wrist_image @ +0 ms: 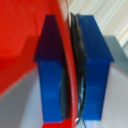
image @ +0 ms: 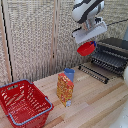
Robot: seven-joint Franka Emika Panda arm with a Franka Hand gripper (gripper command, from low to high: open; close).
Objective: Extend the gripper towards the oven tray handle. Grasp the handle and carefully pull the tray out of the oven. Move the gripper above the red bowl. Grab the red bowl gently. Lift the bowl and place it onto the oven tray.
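A small red bowl [image: 86, 48] hangs tilted in mid-air, its rim pinched between the closed blue fingers [wrist_image: 92, 70] of the end effector [image: 89, 42]. Just beside it, toward the exterior view's right, the tray [image: 111, 61] sticks out of the black oven [image: 118, 46]. A carton [image: 65, 89], blue cup [image: 69, 74] and red basket [image: 22, 102] sit on the bench [image: 95, 102]. The white arm [image: 86, 10] reaches down from above.

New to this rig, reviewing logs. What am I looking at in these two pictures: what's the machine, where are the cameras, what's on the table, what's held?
The white machine is a single robot arm ending in a two-finger claw. One picture is from a camera off the arm, showing the whole scene. The other is from a camera on the wrist, looking down between the blue fingers, which pinch the rim of the red bowl. The bowl hangs in the air, near the black oven, whose tray is pulled out. On the wooden table sit a red mesh basket, a colourful box and a blue cup behind it.
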